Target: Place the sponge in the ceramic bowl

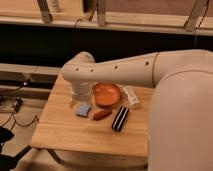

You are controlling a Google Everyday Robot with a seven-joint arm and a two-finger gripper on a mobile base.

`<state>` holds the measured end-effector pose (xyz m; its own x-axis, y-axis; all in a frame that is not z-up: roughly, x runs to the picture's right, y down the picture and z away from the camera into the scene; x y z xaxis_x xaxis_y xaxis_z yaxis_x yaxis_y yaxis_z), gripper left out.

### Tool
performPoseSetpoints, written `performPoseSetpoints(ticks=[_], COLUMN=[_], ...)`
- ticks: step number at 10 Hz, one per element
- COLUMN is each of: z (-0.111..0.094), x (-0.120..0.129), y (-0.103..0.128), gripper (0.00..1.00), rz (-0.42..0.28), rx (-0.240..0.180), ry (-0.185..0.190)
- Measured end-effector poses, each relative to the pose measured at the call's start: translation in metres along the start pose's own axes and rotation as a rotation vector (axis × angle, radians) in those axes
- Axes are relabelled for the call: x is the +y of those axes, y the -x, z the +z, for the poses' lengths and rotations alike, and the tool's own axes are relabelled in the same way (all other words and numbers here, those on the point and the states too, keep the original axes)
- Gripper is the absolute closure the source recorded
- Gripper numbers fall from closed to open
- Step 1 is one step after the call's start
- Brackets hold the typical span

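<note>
**Position of task items.** The sponge lies flat on the bench, left of centre in the frame. It is outside the ceramic bowl, which stands just to its right and slightly higher in the frame. The two are near each other, and it cannot be told whether they touch. The bowl's visible interior is bare orange, so the condition the task asks for is not met at this moment.

**Arm and pincer.** The single arm enters from the right of the frame, crosses above the bowl, and turns downward at centre left. The pincer hangs at the foot of that downward section, directly above the sponge in the frame and close to it. The wrist housing masks it, so I cannot tell whether it is released, clenched or in contact with the sponge.

**Governing relation.** The sponge lies immediately toward the lower edge of the frame from the pincer. It is roughly square with no marked long axis, and its edges sit slightly askew to the bench edge. In my judgement a short descent would bring the pincer onto it. The carry to the bowl would then be a brief shift to the right and slightly up in the frame.

**Other items.**
- A reddish-brown elongated item lies just right of the sponge, below the bowl.
- A black striped bar lies further right.
- A white packet lies beyond the bowl's right rim.
</note>
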<state>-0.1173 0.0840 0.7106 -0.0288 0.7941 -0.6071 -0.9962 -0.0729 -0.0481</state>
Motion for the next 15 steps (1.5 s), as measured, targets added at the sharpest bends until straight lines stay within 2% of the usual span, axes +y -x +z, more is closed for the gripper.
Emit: performPoseSetpoints(ticks=[3, 4, 6, 7, 8, 10, 12, 15], z=[0.017, 0.025, 0.037, 0.042, 0.048, 0.067, 0.070, 0.070], x=[0.027, 0.034, 0.049, 0.055, 0.059, 0.057, 0.050, 0.052], y=[0.002, 0.007, 0.027, 0.037, 0.047, 0.069, 0.073, 0.073], gripper=[0.35, 0.35, 0.35, 0.35, 0.35, 0.35, 0.35, 0.35], rz=[-0.084, -0.119, -0.144, -0.140, -0.121, -0.019, 0.068, 0.071], rx=[-0.019, -0.029, -0.065, -0.080, -0.092, -0.127, -0.138, -0.138], ry=[-0.038, -0.077, -0.130, -0.141, -0.149, -0.185, -0.191, -0.190])
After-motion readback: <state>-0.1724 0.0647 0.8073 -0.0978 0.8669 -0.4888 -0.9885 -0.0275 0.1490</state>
